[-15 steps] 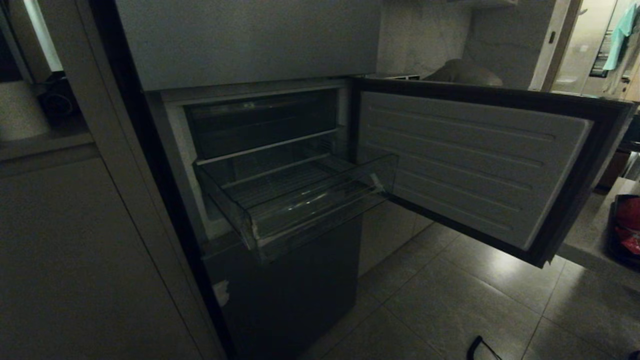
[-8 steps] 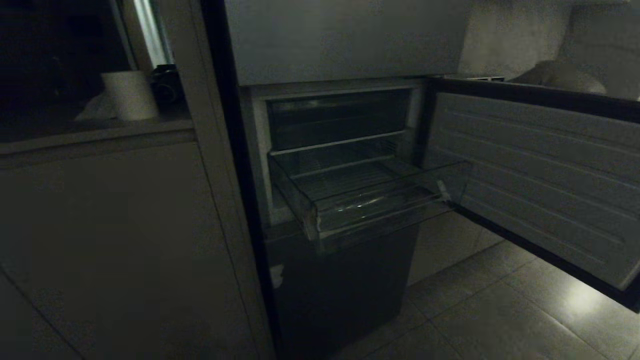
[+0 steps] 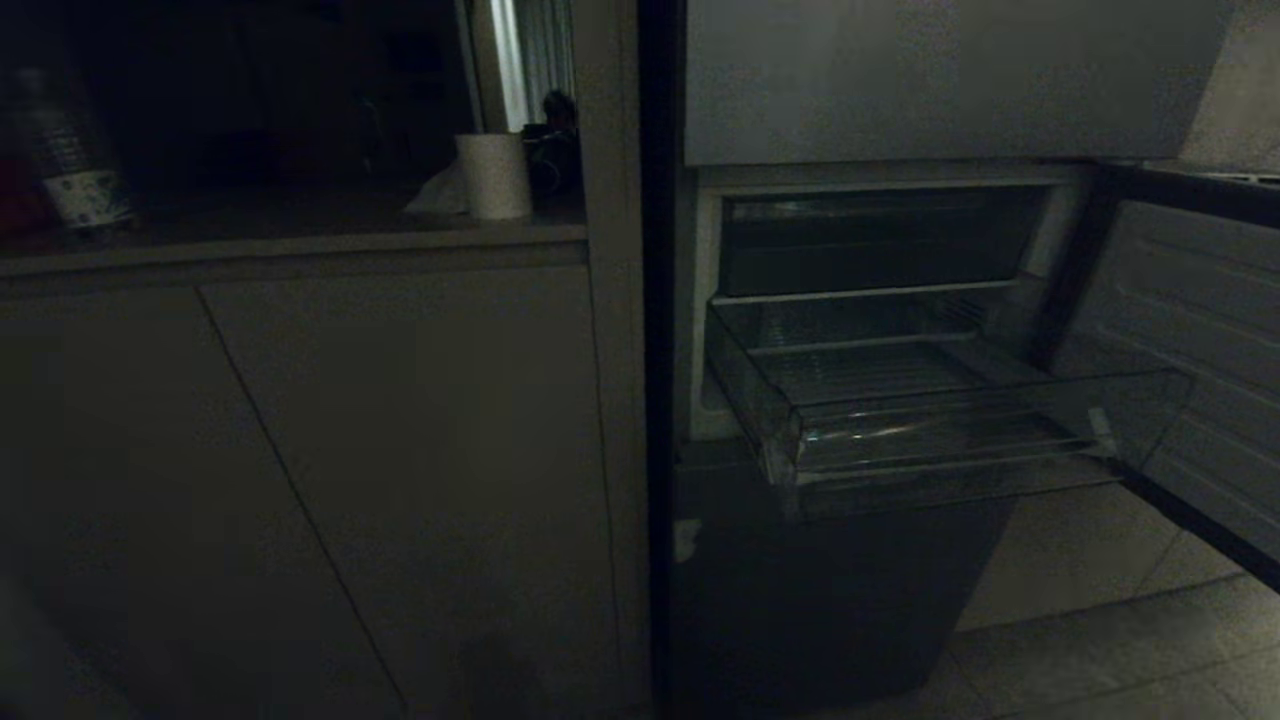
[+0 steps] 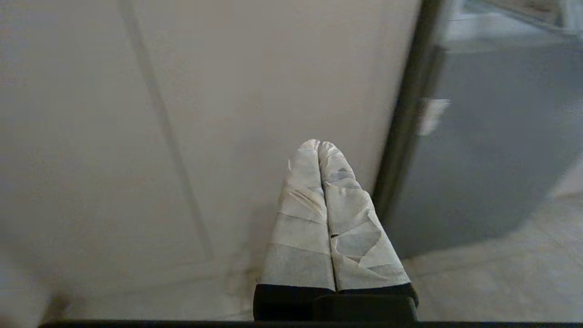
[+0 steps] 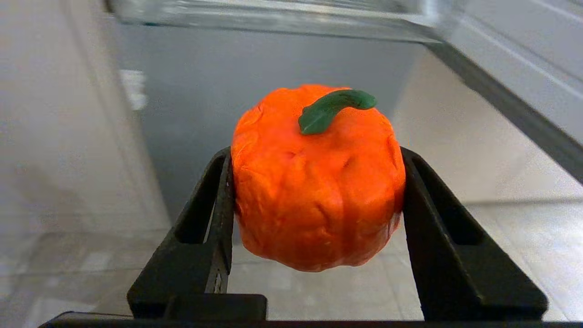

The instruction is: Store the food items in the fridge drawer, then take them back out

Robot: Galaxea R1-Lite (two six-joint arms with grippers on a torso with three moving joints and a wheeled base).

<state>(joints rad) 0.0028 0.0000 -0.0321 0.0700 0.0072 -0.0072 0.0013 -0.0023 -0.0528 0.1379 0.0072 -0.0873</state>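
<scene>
Open fridge door (image 3: 1190, 330) cut off at head view's right edge. Bottle (image 3: 70, 160) on bench (image 3: 300, 245) too dark to read; both tools outside that view.

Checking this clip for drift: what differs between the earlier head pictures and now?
Only the camera swung: the whole scene slid rightward, so the fridge now sits right and a counter with a paper roll shows left. The fridge drawer is pulled out and empty as before, door open. No arm enters the head view.
</scene>
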